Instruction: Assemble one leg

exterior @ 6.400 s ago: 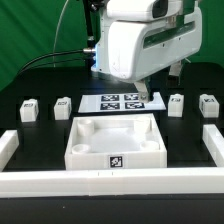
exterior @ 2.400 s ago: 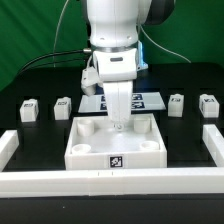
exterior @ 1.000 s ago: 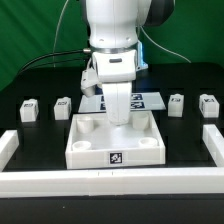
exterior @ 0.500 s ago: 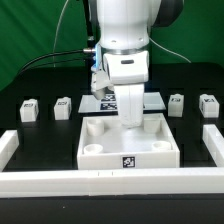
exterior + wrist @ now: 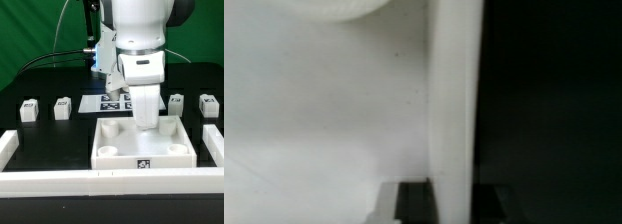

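Tray [image 5: 120, 158], fingers [image 5: 148, 118] astride its wall, now nearer one leg [image 5: 176, 103]

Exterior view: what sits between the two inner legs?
The marker board lies flat between the inner leg on the exterior view's left and the one on its right. The arm hides part of it. Only the exterior view shows this.

Four small white stubby blocks stand upright in one row across the black desk, each with a black-and-white tag on a face. The first leg [image 5: 28, 107] and second leg [image 5: 63, 107] stand apart toward the desk's edge on the exterior view's left. The third leg [image 5: 177, 103] and fourth leg [image 5: 208, 104] stand toward the opposite edge.
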Controlling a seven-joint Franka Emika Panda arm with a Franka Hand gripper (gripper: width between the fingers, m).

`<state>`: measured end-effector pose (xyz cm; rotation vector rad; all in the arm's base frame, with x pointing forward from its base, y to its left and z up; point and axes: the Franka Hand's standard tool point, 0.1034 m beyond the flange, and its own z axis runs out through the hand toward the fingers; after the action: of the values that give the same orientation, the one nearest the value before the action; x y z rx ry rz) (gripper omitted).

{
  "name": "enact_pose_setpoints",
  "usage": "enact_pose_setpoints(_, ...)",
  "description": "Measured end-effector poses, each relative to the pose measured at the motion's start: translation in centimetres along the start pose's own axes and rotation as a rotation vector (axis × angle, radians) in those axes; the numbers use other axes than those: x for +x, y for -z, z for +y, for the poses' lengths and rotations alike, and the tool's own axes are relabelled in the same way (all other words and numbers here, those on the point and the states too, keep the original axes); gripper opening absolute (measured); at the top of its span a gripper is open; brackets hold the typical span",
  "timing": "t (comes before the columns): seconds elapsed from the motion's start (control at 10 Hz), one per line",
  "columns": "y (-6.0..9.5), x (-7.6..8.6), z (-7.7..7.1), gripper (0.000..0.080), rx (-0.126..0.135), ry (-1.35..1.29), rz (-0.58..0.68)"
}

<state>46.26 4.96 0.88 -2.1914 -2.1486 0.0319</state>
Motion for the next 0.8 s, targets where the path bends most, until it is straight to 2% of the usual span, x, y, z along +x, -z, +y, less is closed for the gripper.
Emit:
enact_pose_setpoints(0.5, 0.0, 2.5, 1.6, 0.0069, -0.019, 0.018, 0.017)
enact_pose_setpoints(0.8, -0.1, 3.0, 1.8, 0.0069, -0.02, 0.009, 0.02)
